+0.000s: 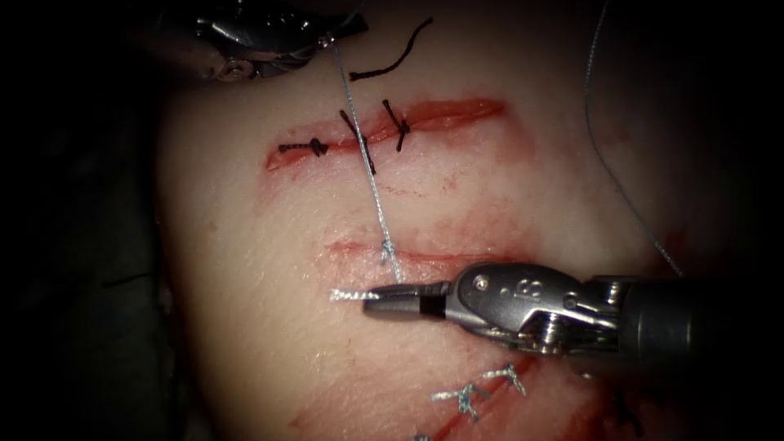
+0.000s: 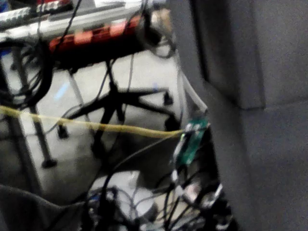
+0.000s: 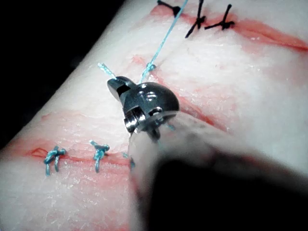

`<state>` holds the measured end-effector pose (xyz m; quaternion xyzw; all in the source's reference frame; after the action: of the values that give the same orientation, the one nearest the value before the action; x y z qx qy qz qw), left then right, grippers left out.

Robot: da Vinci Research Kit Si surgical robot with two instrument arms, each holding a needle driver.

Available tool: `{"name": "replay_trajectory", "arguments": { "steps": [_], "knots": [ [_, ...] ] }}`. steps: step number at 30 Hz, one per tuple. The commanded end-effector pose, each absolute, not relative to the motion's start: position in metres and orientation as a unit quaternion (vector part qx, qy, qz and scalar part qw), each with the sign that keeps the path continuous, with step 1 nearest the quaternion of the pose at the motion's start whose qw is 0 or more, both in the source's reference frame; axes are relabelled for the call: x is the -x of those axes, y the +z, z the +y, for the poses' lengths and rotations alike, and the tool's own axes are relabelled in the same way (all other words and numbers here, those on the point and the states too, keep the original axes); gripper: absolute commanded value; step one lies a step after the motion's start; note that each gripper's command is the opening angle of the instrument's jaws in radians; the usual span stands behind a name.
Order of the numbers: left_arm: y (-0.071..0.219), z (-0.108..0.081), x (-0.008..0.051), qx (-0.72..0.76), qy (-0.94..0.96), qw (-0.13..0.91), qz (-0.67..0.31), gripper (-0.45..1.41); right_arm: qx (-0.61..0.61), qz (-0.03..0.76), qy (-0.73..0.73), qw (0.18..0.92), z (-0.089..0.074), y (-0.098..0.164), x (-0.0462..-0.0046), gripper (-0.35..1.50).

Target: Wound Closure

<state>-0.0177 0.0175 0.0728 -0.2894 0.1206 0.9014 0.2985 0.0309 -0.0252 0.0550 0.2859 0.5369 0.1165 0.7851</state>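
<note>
The right tool (image 1: 377,304) is reaching in level from the right edge of the endoscope frame, its jaws clenched on the pale thread (image 1: 367,167) beside its frayed short end, just below the knot (image 1: 386,247) on the middle cut (image 1: 425,257). The left tool (image 1: 327,37) is lying at the top left, grasping the same thread where it is running taut up across the upper cut (image 1: 384,131) and its dark stitches (image 1: 398,124). The tissue (image 1: 245,269) is showing red fluid (image 1: 506,224) smeared around the cuts, with pale stitches (image 1: 478,392) along a lower cut; I cannot tell where the needle is.
</note>
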Motion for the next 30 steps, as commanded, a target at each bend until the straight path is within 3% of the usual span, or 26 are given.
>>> {"name": "replay_trajectory", "arguments": {
  "steps": [1, 10, 14, 30],
  "knots": [
    [0.0737, 0.0182, 0.0183, 0.272, 0.909, 0.281, 0.142, -0.45, -0.294, 0.537, 0.1, 0.784, -0.0255, 0.0551, -0.0322, -0.35],
    [0.0759, 0.0197, 0.0186, 0.219, 0.929, 0.225, 0.194, -0.45, -0.346, 0.509, 0.135, 0.777, -0.0278, 0.0564, -0.0328, -0.35],
    [0.0766, 0.0202, 0.02, 0.214, 0.936, 0.183, 0.211, -0.45, -0.437, 0.464, 0.157, 0.754, -0.0294, 0.0569, -0.0335, -0.35],
    [0.0748, 0.0223, 0.0202, 0.221, 0.935, 0.154, 0.231, -0.45, -0.463, 0.43, 0.172, 0.756, -0.032, 0.0559, -0.033, -0.35]
  ]
}}
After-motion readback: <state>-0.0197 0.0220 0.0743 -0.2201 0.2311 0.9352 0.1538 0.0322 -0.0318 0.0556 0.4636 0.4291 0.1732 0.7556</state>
